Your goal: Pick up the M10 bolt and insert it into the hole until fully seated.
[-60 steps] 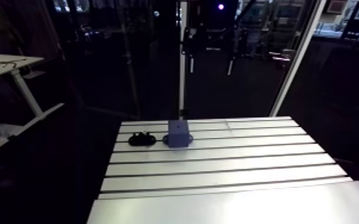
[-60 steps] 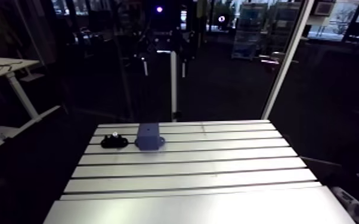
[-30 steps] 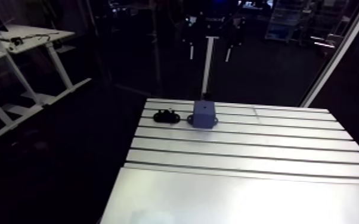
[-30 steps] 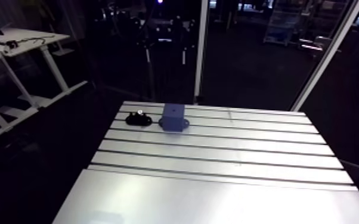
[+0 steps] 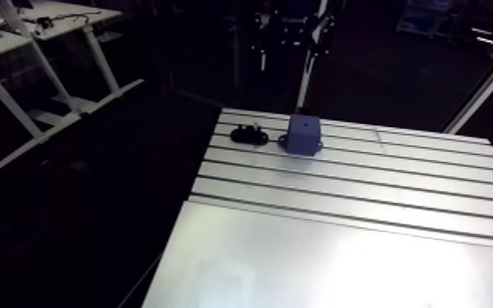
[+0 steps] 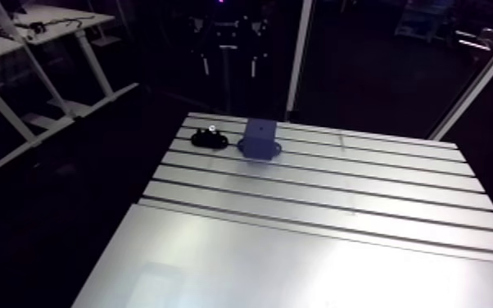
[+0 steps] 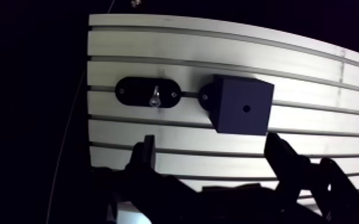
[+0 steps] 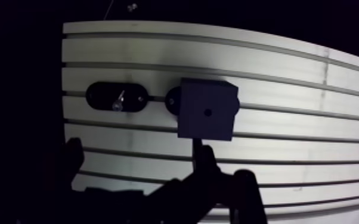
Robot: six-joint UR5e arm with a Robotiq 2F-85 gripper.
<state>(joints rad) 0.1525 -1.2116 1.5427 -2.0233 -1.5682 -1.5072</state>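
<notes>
Near the far rim of the slotted aluminium table [image 7: 217, 36] sits a dark blue rectangular block [image 7: 241, 106] with a small round hole [image 7: 245, 109] in its top face. It rests on a low flange, apparently fixed along one slot so that it cannot slide under insertion force. Just beside the block, along the same slot, lies a black oval holder [image 7: 135, 92]. The short silvery M10 bolt [image 7: 154, 96] stands in the holder's middle, presumably so that it can be taken from above; which end is up cannot be told. The black two-finger gripper [image 7: 212, 146] hangs above the table with the block just ahead of it, its fingers spread wide with nothing between them, touching neither bolt nor block. The bolt is thus not yet picked up, and the hole is vacant. Judged from this layout, the next move calls for centring over the holder, to the side of the block, and descending with one finger on either side of the bolt.
</notes>
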